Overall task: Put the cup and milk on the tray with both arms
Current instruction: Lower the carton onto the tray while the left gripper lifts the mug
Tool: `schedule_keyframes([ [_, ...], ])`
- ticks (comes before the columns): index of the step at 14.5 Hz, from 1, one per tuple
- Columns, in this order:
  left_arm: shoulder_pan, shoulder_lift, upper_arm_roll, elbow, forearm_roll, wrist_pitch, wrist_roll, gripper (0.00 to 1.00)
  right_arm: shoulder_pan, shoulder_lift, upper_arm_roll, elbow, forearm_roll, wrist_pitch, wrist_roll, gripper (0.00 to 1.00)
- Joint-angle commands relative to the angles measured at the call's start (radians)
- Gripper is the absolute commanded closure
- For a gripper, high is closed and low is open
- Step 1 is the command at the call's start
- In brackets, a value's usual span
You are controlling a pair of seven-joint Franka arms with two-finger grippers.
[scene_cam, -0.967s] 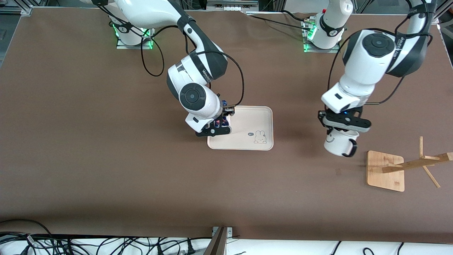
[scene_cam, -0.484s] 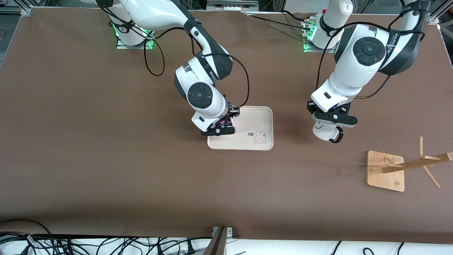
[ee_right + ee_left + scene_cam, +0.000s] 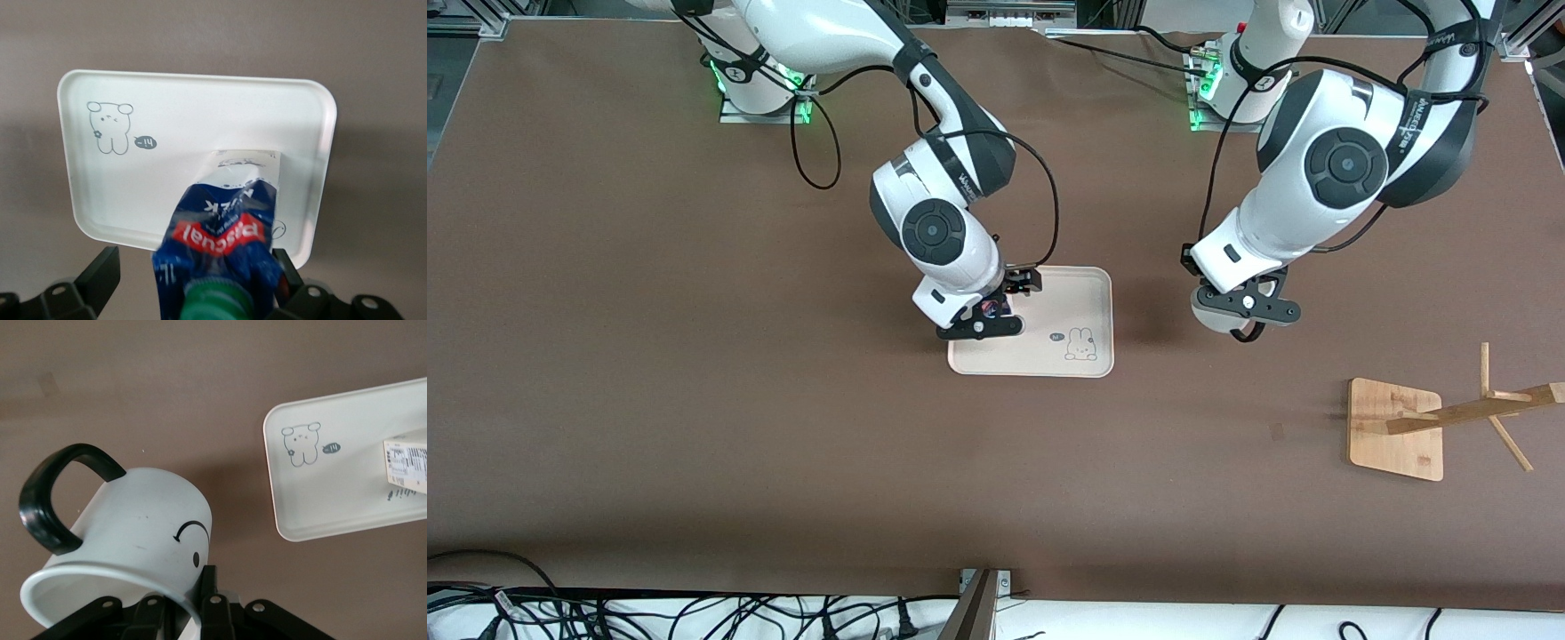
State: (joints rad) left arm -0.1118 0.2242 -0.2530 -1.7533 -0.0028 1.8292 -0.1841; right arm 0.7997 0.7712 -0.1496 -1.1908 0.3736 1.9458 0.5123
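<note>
The cream tray (image 3: 1072,298) lies mid-table; it also shows in the left wrist view (image 3: 333,500) and the right wrist view (image 3: 193,113). The blue milk carton (image 3: 223,227) stands with its base on the tray's end toward the right arm, mostly hidden under the wrist in the front view (image 3: 989,308). My right gripper (image 3: 978,325) straddles it, open (image 3: 193,261), with a gap beside one finger. My left gripper (image 3: 1240,308) is shut on the rim of the white smiley cup (image 3: 147,513) (image 3: 1211,320), holding it tilted above the table beside the tray.
A wooden rack with a square base (image 3: 1396,431) stands toward the left arm's end, nearer the front camera than the cup. Black cables trail from both arms.
The left arm has carried the cup from near the rack toward the tray. The right gripper has shifted a little further over the tray with the milk.
</note>
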Motion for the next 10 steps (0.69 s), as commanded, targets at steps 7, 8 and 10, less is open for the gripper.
schedule_keyframes([
  [7, -0.084, 0.196, 0.001, 0.274, -0.016, -0.222, 0.026, 1.0, 0.0, -0.24, -0.134, -0.018, -0.001, -0.158, 0.009, 0.0],
  [8, -0.095, 0.216, 0.001, 0.293, -0.016, -0.226, 0.026, 1.0, 0.0, -0.259, -0.171, -0.015, -0.024, -0.2, 0.006, 0.0],
  [10, -0.12, 0.268, 0.003, 0.343, -0.014, -0.245, 0.029, 1.0, 0.0, -0.303, -0.249, -0.01, -0.08, -0.292, -0.032, 0.0],
])
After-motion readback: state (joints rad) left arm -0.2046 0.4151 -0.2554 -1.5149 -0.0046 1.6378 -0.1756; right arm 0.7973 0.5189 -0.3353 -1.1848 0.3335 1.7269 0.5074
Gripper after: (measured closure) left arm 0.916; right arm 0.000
